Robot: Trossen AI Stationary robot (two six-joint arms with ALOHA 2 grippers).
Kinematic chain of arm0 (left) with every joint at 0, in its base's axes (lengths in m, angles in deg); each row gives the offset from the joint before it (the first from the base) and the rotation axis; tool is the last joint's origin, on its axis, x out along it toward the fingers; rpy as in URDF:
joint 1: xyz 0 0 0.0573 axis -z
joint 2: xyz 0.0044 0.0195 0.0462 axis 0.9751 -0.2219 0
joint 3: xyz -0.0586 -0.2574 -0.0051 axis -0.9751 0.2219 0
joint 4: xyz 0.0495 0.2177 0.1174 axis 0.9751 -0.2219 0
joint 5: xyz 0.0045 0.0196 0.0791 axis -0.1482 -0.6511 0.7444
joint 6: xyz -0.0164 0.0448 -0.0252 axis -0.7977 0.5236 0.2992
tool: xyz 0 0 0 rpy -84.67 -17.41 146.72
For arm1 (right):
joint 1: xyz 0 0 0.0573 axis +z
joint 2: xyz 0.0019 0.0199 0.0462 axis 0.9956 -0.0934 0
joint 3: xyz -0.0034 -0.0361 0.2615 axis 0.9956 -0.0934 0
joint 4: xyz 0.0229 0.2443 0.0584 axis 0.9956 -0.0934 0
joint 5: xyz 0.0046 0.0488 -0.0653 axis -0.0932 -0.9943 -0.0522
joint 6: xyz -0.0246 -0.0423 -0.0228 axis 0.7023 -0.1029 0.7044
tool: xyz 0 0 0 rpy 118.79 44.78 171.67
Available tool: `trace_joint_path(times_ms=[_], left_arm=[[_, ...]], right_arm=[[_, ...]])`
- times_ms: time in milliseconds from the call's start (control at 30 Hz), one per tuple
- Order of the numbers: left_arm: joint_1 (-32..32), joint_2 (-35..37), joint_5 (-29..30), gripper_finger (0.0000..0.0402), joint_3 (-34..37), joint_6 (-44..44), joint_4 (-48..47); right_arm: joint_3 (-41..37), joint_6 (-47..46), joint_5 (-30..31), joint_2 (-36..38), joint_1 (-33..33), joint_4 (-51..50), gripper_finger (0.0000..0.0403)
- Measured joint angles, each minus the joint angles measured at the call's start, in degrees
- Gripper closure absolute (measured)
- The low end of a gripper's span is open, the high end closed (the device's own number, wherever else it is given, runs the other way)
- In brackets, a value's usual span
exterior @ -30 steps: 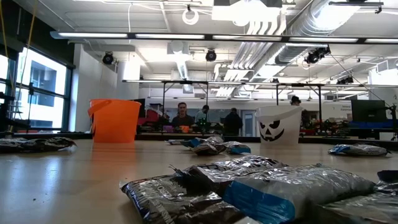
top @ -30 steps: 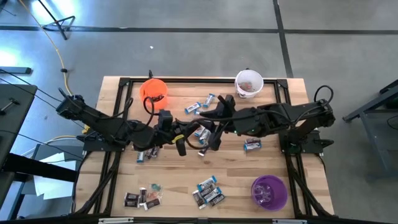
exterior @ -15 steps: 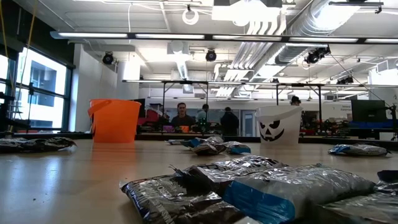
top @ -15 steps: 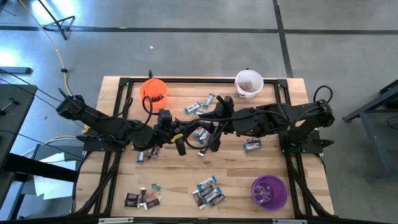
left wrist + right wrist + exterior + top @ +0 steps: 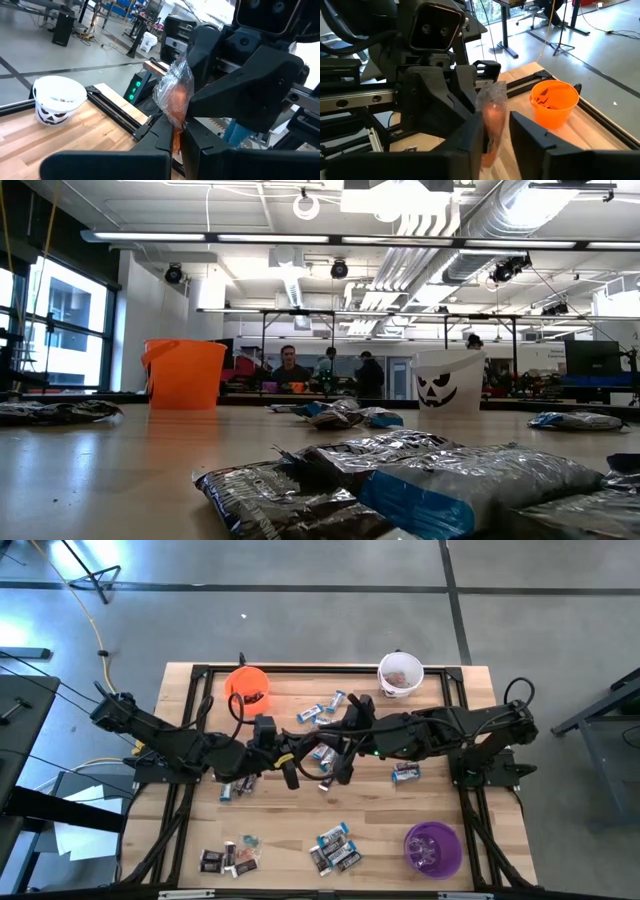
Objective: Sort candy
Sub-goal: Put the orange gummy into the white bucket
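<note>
Mid-bench, both arms meet: left gripper (image 5: pixel 177 142) pinches a pink candy (image 5: pixel 173 95); right gripper (image 5: pixel 495 132) straddles it, spread.

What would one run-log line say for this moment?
left gripper: shut on pink candy | right gripper: closing around same candy | mid-table handover | orange cup beyond

A light wooden table (image 5: pixel 290 825) with a black frame along its edges carries three cups and scattered wrapped candy (image 5: pixel 335 846). An orange cup (image 5: pixel 247 686) stands at the far left, a white cup (image 5: pixel 400 674) at the far right, and a purple cup (image 5: pixel 432 848) at the near right. More candy lies near the far middle, the centre and the near left.
</note>
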Motion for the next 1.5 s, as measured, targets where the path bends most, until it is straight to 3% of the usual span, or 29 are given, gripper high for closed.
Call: trace_joint_path(times_ms=[167, 500, 733, 1000, 1300, 1500], left_arm=[[0.0, 0.0, -0.01, 0.0399, 0.0, 0.02, -0.07], [0.41, 0.0, -0.07, 0.0393, 0.0, 3.15, -0.12], [0.74, 0.07, -9.18, 0.0337, 0.0, 6.99, -0.37], [0.79, 0.07, -10.4, 0.0268, 0.0, 10.01, -0.58], [1.27, 0.04, -10.84, 0.0252, 0.0, 5.25, -6.71], [1.22, 0.04, -10.56, 0.0252, 0.0, -1.96, -12.57]], right_arm=[[-0.01, 0.57, -1.51, 0.0, -0.02, 0.0, 0.0394], [0.01, -0.43, -2.31, 0.0, 0.0, -0.04, 0.0399], [0.0, -0.41, -3.91, 0.0, 0.2, -0.37, 0.0401], [0.01, -0.41, -4.22, 0.0, 0.04, -0.84, 0.0402], [-0.01, -1.46, 2.74, 4.6, -0.61, -10.94, 0.0403], [-0.01, -6.05, 4.11, 9.19, -3.35, -24.4, 0.0403]])
